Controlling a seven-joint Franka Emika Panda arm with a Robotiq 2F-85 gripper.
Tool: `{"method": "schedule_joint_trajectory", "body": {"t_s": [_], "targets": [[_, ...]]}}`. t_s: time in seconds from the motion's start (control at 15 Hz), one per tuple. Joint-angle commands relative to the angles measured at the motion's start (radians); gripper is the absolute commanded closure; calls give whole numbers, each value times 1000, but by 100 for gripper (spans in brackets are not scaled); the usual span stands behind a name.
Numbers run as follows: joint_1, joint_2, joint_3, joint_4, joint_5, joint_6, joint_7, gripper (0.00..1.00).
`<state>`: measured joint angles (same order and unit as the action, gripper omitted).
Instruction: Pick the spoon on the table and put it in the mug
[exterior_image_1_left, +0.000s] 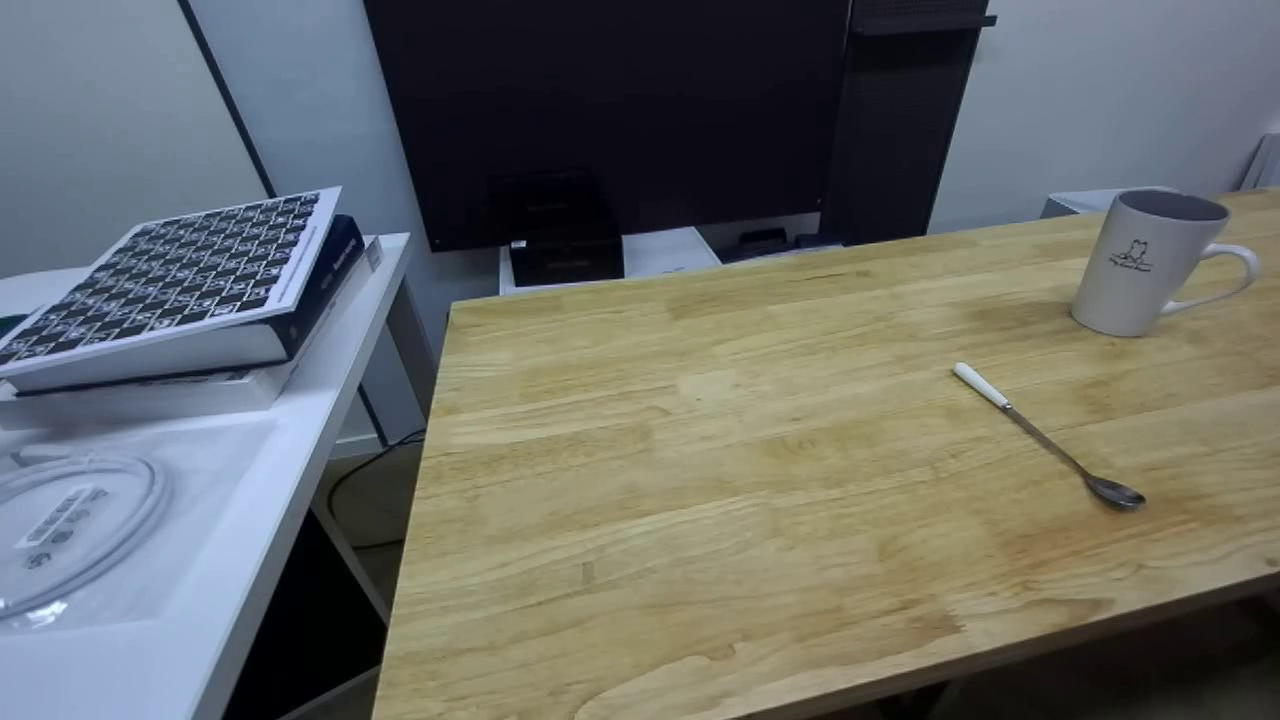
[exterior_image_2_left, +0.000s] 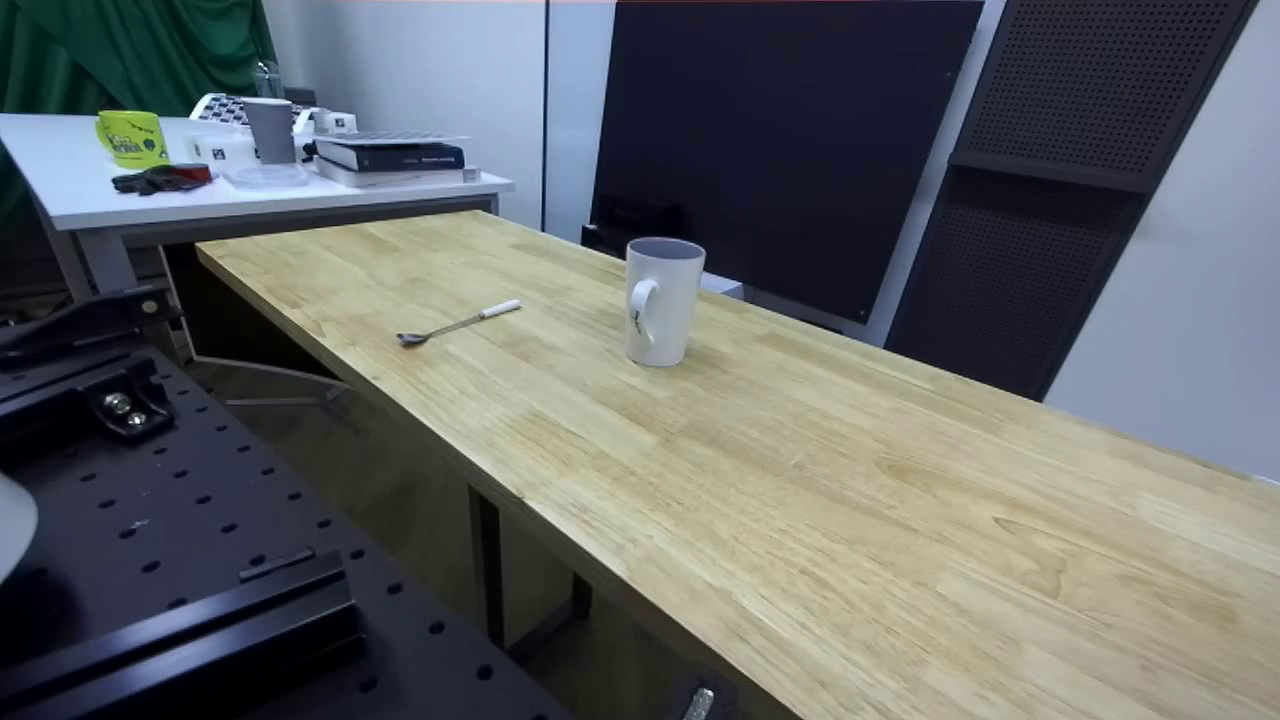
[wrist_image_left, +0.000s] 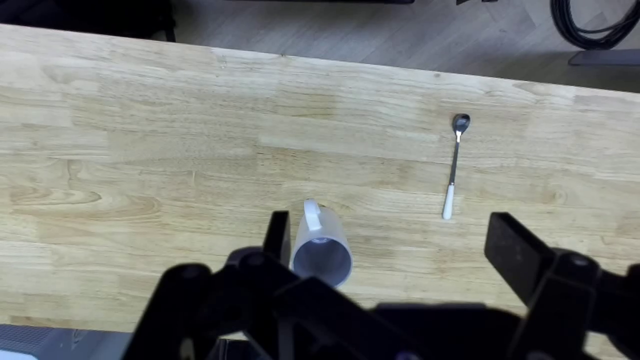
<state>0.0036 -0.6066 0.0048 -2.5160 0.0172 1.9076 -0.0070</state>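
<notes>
so, metal spoon, tapered mug apart on grained wooden table.

No word can be read. The grey-white mug bears a small dark figure over a line of script too small to make out. In an exterior view, lettering on the yellow-green mug and pale lettering along the spine of the dark blue book are blurred. A label with symbols on the clear plastic bag is illegible. Black-and-white marker squares cover the flat board.
</notes>
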Motion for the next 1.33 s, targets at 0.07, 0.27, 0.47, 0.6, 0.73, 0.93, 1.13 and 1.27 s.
{"method": "schedule_joint_trajectory", "body": {"t_s": [0.07,0.27,0.47,0.6,0.73,0.93,1.13,1.27], "targets": [[2,9,27,-47,-5,135,43,0],[19,70,42,-73,12,230,38,0],[41,164,57,-93,25,334,35,0],[57,243,63,-95,38,404,31,0],[70,326,65,-81,52,455,29,0],[84,436,74,-66,62,534,27,0],[94,558,86,-28,59,584,40,0],[99,641,96,14,49,604,57,0]]}}
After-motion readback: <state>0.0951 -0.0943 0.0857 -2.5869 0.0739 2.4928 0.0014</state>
